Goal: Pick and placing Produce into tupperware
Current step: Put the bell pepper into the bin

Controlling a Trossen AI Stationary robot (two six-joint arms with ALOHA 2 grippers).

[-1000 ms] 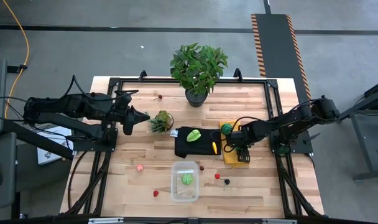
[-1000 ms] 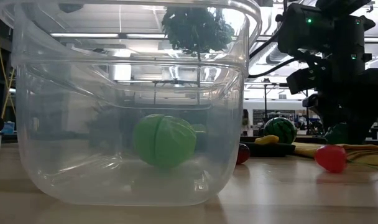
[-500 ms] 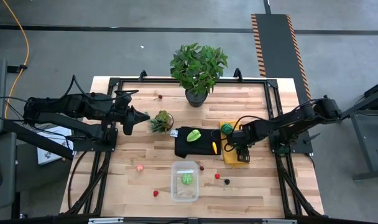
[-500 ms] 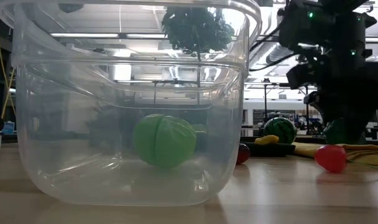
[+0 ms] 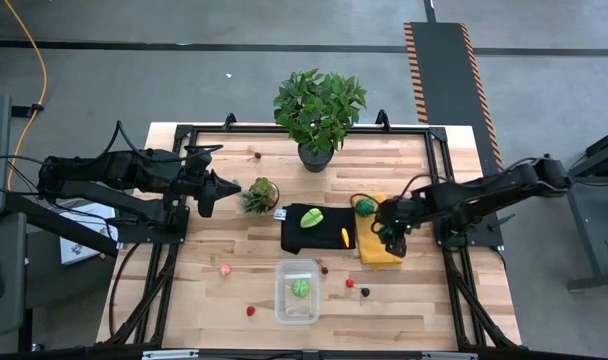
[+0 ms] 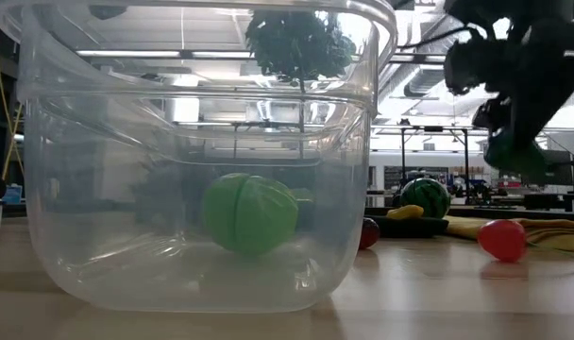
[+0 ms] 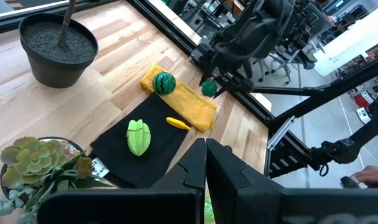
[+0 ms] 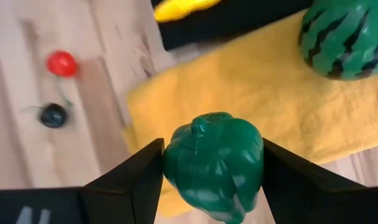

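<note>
The clear tupperware [image 5: 297, 303] stands near the table's near edge with a green round toy [image 5: 301, 288] on its floor, also in the low view [image 6: 249, 212]. My right gripper [image 5: 390, 238] hovers over the yellow cloth [image 5: 380, 255], shut on a dark green toy pepper [image 8: 214, 165]. A striped watermelon toy [image 8: 347, 37] rests on the cloth. A lime-green toy [image 5: 312, 216] and a yellow one [image 5: 344, 236] lie on the dark cloth [image 5: 296, 232]. My left gripper [image 5: 210, 192] waits shut at the left, beside the succulent [image 5: 259, 193]. My right gripper pinches the green pepper between its two fingers [image 8: 136, 177], one on each flank of its body [image 8: 176, 168]. The fingers come from above, pointing down. The pepper is lifted clear of the yellow cloth, as the low view [image 6: 515, 156] shows.
Small toys lie loose on the wood: a pink one [image 5: 224, 268], red ones [image 5: 251, 311] [image 5: 350, 282], dark ones [image 5: 364, 292] [image 5: 324, 268]. The large potted plant [image 5: 318, 110] stands at the far edge. A black frame [image 5: 444, 180] borders the table.
My right gripper has risen from the yellow cloth and drifted a little toward the table's right edge, carrying the green pepper up clear of the cloth. The left arm has kept still.
</note>
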